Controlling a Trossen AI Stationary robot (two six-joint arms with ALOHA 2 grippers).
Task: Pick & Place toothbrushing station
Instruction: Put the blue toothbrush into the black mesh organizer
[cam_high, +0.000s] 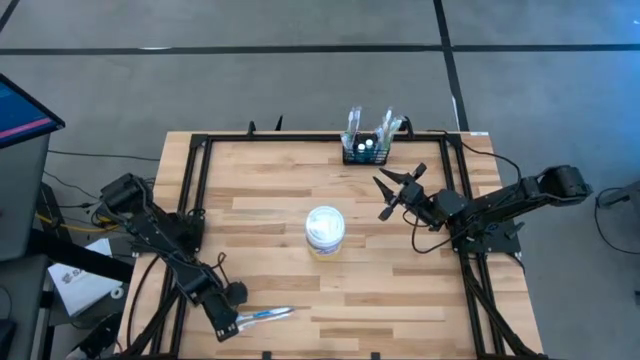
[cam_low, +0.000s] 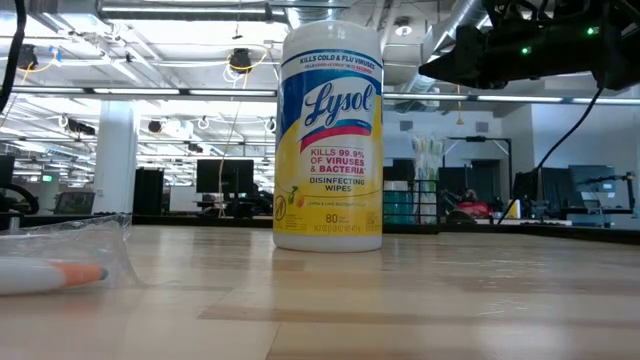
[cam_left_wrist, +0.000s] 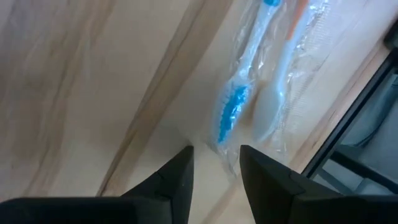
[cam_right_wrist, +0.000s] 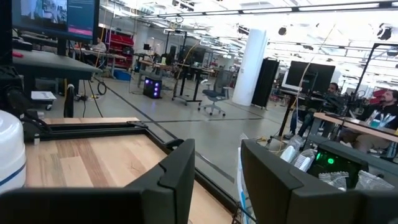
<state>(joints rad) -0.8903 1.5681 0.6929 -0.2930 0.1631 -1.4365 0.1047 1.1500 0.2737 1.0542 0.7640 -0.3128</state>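
The black rack (cam_high: 365, 150) stands at the table's far edge with clear toothbrush packets upright in it. My right gripper (cam_high: 393, 195) hovers open and empty just near and right of the rack, and it also shows in its wrist view (cam_right_wrist: 217, 180). My left gripper (cam_high: 230, 322) is low at the near left, open. Its fingers stand on either side of the end of a clear packet (cam_left_wrist: 261, 93) that holds a blue and a white toothbrush. The packet (cam_high: 268, 315) lies flat on the table. I cannot tell whether the fingers touch it.
A white and yellow Lysol wipes tub (cam_high: 325, 228) stands upright at the table's middle, between the two arms, and fills the low view's centre (cam_low: 330, 140). A black frame rail (cam_high: 195, 190) runs along the table's edges. People sit at desks in the room beyond.
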